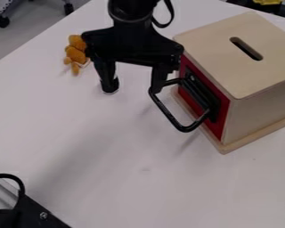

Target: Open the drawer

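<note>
Camera view: end effector (133,87) wide, 1 finger (158,79) at drawer hdl (185,128) edge, other over tbl (97,160)

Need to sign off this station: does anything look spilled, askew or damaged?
Nothing looks spilled or damaged. Mildly odd: what looks like an orange soft toy lies on the white table, toward the picture's upper left, apart from the wooden box, with no clear part in opening a drawer.

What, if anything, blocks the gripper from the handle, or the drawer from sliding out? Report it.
Nothing visible stands between the gripper and the black handle; one finger overlaps it in the picture. Only the handle and gripper show before the red drawer. The orange toy lies off to the side.
</note>
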Available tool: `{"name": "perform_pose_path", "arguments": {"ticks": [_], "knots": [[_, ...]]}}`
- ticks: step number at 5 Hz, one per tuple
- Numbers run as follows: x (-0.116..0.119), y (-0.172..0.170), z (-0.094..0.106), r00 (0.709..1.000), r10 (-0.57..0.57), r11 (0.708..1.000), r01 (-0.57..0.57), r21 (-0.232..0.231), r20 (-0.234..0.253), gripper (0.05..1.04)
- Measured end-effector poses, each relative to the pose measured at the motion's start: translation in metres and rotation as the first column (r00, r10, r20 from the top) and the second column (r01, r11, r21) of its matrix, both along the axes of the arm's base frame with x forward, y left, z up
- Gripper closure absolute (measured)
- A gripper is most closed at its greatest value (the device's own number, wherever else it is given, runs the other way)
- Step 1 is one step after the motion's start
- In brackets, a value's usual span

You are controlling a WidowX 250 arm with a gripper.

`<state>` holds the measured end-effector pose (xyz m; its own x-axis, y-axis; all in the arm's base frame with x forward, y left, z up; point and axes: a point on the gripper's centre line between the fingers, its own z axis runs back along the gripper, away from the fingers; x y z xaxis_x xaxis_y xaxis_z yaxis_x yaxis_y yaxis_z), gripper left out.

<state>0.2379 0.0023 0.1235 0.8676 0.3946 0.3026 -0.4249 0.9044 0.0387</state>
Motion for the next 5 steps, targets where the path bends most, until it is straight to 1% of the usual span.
{"name": "perform_pose_path", "arguments": {"ticks": [1, 2, 3, 4, 5], "knots": [[0.002, -0.004, -0.008, 0.993, 0.108, 0.993, -0.11, -0.03, -0.04, 0.085], [0.008, -0.01, -0.016, 0.985, 0.171, 0.982, -0.172, -0.078, -0.026, 0.085], [0.013, -0.019, -0.029, 0.968, 0.246, 0.953, -0.25, -0.17, -0.04, 0.085], [0.019, -0.023, -0.043, 0.948, 0.313, 0.921, -0.318, -0.227, -0.059, 0.085], [0.025, -0.022, -0.05, 0.934, 0.354, 0.906, -0.353, -0.233, -0.039, 0.085]]}}
